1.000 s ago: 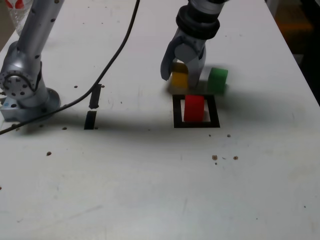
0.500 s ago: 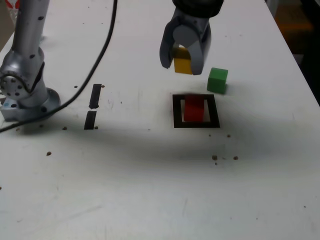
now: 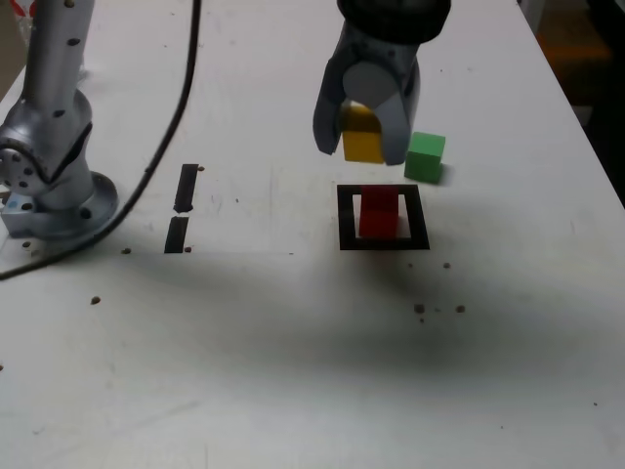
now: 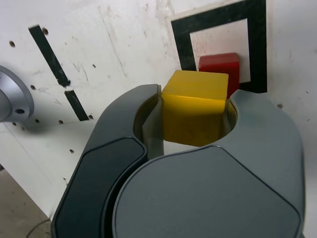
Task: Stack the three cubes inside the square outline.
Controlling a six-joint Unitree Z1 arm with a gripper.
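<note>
Holds the yellow cube (image 3: 362, 132) firmly in the gripper (image 3: 362, 153), clenched between the two grey fingers, one on each side. Hangs raised above the white table (image 3: 244, 342), on the far side of the square outline (image 3: 347, 220) in the exterior view. In the wrist view, shows a plain, solid yellow all over: a paler, brighter top face, a deeper amber side face, straight edges and slightly softened corners. Looks duller in the exterior view, with a brownish-orange upper part and a brighter yellow lower part, partly framed by the fingers.

Nearer, inside the square outline, shows the red cube (image 3: 379, 215), plain and saturated, brighter on the upper face and darker on the face toward the camera. Has black tape all around and some of the white centre visible beside it. In the wrist view, appears partly hidden behind the yellow cube.

To the exterior view's right and farther than the red cube, has the green cube (image 3: 423, 158) on the table, outside the square outline: light mint green on top, darker green on the near side, with a soft shadow to the right.
</note>
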